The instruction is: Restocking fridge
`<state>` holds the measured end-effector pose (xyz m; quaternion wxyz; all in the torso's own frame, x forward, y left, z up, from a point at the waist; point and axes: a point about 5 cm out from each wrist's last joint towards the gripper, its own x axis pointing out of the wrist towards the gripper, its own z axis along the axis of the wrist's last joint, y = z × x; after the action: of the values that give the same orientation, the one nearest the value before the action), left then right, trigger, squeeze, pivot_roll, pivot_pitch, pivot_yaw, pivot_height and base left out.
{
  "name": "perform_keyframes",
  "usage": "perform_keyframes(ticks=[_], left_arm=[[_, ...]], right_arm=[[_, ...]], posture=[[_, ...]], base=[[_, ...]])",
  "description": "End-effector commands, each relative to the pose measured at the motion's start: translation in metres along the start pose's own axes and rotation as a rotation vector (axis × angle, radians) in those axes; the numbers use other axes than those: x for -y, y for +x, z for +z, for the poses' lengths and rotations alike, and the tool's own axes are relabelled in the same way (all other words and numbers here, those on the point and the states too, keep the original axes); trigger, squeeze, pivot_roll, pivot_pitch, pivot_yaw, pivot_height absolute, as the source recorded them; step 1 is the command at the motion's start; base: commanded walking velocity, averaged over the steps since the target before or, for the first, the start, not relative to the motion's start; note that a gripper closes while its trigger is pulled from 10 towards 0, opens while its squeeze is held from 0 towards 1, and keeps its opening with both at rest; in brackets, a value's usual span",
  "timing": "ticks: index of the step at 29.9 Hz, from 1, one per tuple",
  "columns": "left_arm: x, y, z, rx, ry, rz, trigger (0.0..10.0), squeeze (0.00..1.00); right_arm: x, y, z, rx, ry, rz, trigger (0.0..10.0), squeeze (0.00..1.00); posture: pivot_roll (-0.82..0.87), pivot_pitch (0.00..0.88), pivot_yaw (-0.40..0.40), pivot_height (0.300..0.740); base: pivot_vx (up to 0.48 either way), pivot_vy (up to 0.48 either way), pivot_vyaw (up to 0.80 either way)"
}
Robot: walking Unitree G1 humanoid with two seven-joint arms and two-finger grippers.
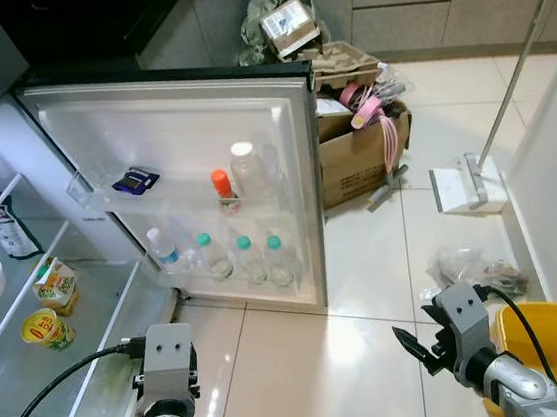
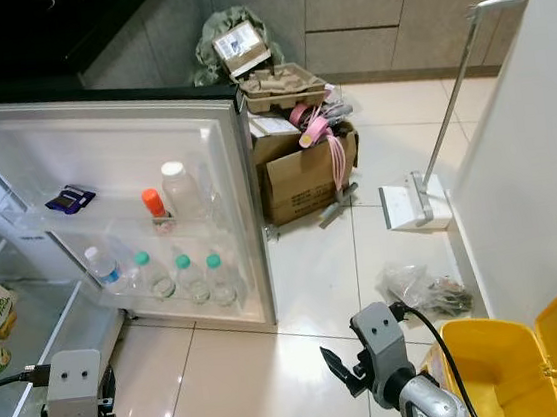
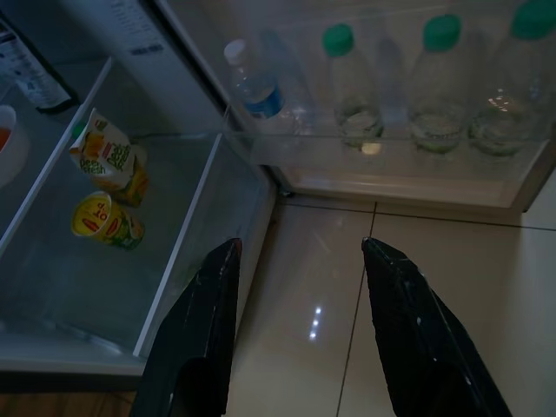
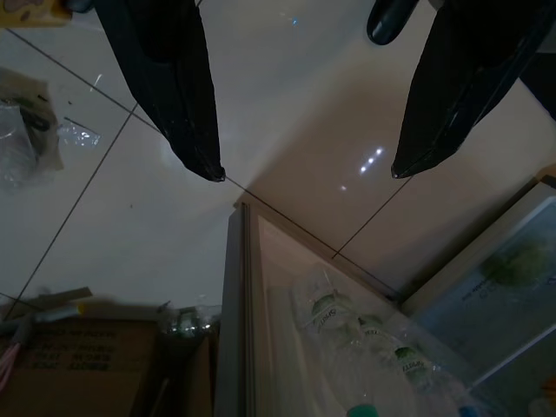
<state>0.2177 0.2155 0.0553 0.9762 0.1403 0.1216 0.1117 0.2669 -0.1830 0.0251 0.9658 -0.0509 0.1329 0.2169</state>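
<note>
Fridge door [image 1: 279, 128] swings open toward me, its lower rack holding 4 upright bottles [image 1: 246, 259], 3 green-capped and 1 blue-labelled. I can't read any labels. Left end effector [image 3: 295, 252] and right end effector [image 4: 304, 174] both hang wide apart, empty, above the tiled floor [image 1: 368, 289].

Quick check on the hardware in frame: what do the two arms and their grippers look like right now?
Both arms are silver metal, each ending in a boxy grey wrist block with small dark dots on its face. A black cable loops off each wrist. The left gripper and right gripper each have two long, glossy black fingers that taper to narrow tips.
</note>
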Motion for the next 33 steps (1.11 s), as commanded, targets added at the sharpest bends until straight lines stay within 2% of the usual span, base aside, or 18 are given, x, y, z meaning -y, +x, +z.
perform_keyframes(ticks=[1,2,4,5,6,9,11,12,13,14,16,17,18,21,23,26,29,33], left_arm=[[-0.003,-0.001,-0.004,-0.024,0.017,0.015,10.0,0.0],[-0.004,0.003,0.0,-0.014,0.008,0.028,10.0,0.0],[-0.004,0.003,0.0,-0.014,0.008,0.028,10.0,0.0],[-0.006,0.007,0.004,-0.003,-0.001,0.041,10.0,0.0],[-0.009,0.017,0.015,0.028,-0.016,0.061,10.0,0.0],[-0.01,0.02,0.02,0.041,-0.021,0.067,10.0,0.0],[-0.012,0.031,0.04,0.096,-0.038,0.071,10.0,0.0],[-0.012,0.031,0.04,0.096,-0.038,0.071,10.0,0.0],[-0.014,0.037,0.052,0.134,-0.049,0.073,10.0,0.0],[-0.014,0.037,0.052,0.134,-0.049,0.073,10.0,0.0],[-0.023,0.047,0.081,0.212,-0.08,0.095,10.0,0.0],[-0.023,0.047,0.081,0.212,-0.08,0.095,10.0,0.0],[-0.031,0.052,0.097,0.255,-0.1,0.118,10.0,0.0],[-0.037,0.054,0.107,0.281,-0.114,0.133,10.0,0.0],[-0.046,0.056,0.124,0.329,-0.132,0.156,10.0,0.0],[-0.054,0.052,0.141,0.383,-0.153,0.169,10.0,0.0],[-0.053,0.049,0.145,0.402,-0.141,0.165,10.0,0.0],[-0.042,0.039,0.161,0.487,-0.053,0.064,10.0,0.0]], right_arm=[[0.005,0.0,0.007,0.03,-0.017,-0.024,10.0,0.0],[0.01,0.005,0.022,0.08,-0.032,-0.04,10.0,0.0],[0.01,0.005,0.022,0.08,-0.032,-0.04,10.0,0.0],[0.014,0.01,0.036,0.127,-0.046,-0.055,10.0,0.0],[0.025,0.018,0.065,0.217,-0.069,-0.092,10.0,0.0],[0.03,0.021,0.077,0.252,-0.077,-0.11,10.0,0.0],[0.05,0.03,0.119,0.365,-0.111,-0.196,10.0,0.0],[0.05,0.03,0.119,0.365,-0.111,-0.196,10.0,0.0],[0.06,0.033,0.143,0.422,-0.125,-0.24,10.0,0.0],[0.06,0.033,0.143,0.422,-0.125,-0.24,10.0,0.0],[0.075,0.039,0.186,0.503,-0.137,-0.296,10.0,0.0],[0.075,0.039,0.186,0.503,-0.137,-0.296,10.0,0.0],[0.078,0.043,0.203,0.524,-0.142,-0.301,10.0,0.0],[0.079,0.045,0.214,0.534,-0.145,-0.301,10.0,0.0],[0.076,0.052,0.231,0.535,-0.147,-0.27,10.0,0.0],[0.055,0.067,0.241,0.499,-0.143,-0.102,10.0,0.0],[0.047,0.072,0.241,0.481,-0.137,-0.043,10.0,0.0],[0.025,0.085,0.241,0.45,-0.157,0.066,10.0,0.0]], posture=[[-0.09,0.165,0.043,0.737],[-0.09,0.169,0.05,0.737],[-0.09,0.169,0.05,0.737],[-0.08,0.171,0.053,0.737],[-0.08,0.174,0.062,0.737],[-0.08,0.174,0.062,0.737],[-0.06,0.18,0.079,0.737],[-0.06,0.18,0.079,0.737],[-0.05,0.184,0.088,0.737],[-0.05,0.184,0.088,0.737],[-0.03,0.189,0.094,0.737],[-0.03,0.189,0.094,0.737],[-0.03,0.189,0.095,0.737],[-0.02,0.19,0.095,0.737],[-0.01,0.192,0.094,0.737],[0.01,0.2,0.09,0.737],[0.02,0.206,0.09,0.737],[0.04,0.212,0.105,0.737]], base=[[0.0,0.0,0.0],[0.0,0.0,0.0],[0.0,0.0,0.0],[0.0,0.0,0.0],[0.0,0.0,0.0],[0.0,0.0,0.0],[0.0,0.0,0.0],[0.0,0.0,0.0],[0.0,0.0,0.0],[0.0,0.0,0.0],[0.0,0.0,0.0],[0.0,0.0,0.0],[0.0,0.0,0.0],[0.0,0.0,0.0],[0.0,0.0,0.0],[0.0,0.0,0.0],[0.0,0.0,0.0],[0.0,0.0,0.0]])
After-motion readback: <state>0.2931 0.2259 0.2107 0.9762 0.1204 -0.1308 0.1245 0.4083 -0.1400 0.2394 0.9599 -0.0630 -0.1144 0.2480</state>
